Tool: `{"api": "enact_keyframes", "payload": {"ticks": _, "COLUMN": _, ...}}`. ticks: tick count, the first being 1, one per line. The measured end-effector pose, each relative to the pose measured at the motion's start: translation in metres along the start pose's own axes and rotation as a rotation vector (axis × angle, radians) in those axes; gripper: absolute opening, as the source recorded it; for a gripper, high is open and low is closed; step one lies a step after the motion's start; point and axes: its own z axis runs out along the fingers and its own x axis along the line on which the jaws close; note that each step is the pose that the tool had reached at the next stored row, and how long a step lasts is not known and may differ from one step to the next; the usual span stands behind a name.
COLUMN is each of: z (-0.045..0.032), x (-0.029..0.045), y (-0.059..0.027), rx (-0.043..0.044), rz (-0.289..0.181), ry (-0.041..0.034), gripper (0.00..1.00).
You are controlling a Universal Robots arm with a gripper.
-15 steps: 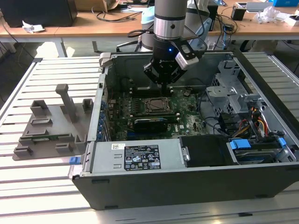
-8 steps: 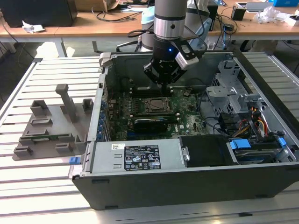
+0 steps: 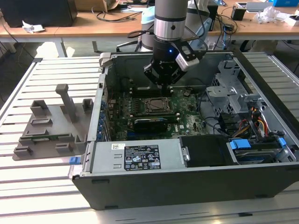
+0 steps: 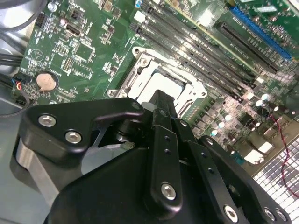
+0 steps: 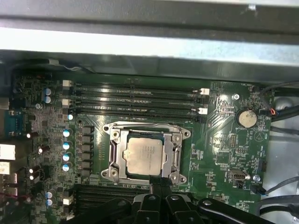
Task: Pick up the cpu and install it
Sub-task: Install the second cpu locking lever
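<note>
With the chip (image 5: 145,155) already lying in its socket (image 5: 177,156), I count the placement done.
My tool (image 5: 158,183) sits just above the socket's edge, fingers together and gripping nothing; the socket frame looks unlatched to me.

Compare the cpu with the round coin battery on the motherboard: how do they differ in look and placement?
The cpu is a square, dull silvery plate, while the coin battery is a small round disc. The cpu is clearly larger. The cpu sits inside the metal socket frame; the coin battery sits off to the side in its own holder. Both lie flat on the green motherboard.
</note>
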Motion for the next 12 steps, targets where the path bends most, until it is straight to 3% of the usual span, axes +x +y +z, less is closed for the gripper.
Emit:
{"api": "enact_keyframes", "payload": {"ticks": 5, "z": 0.0078, "x": 0.0011, "y": -0.0157, "rx": -0.0037, "rz": 0.000, "ry": -0.0002, "gripper": 0.11}}
{"api": "enact_keyframes", "payload": {"ticks": 7, "z": 0.0114, "x": 0.0011, "y": -0.0182, "rx": -0.0046, "rz": 0.000, "ry": -0.0003, "gripper": 0.11}}
{"api": "enact_keyframes", "payload": {"ticks": 10, "z": 0.0235, "x": 0.0034, "y": -0.0211, "rx": -0.0058, "rz": 0.000, "ry": -0.0002, "gripper": 0.11}}
{"api": "enact_keyframes", "payload": {"ticks": 12, "z": 0.0277, "x": 0.0067, "y": -0.0302, "rx": -0.0158, "rz": 0.000, "ry": -0.0007, "gripper": 0.11}}
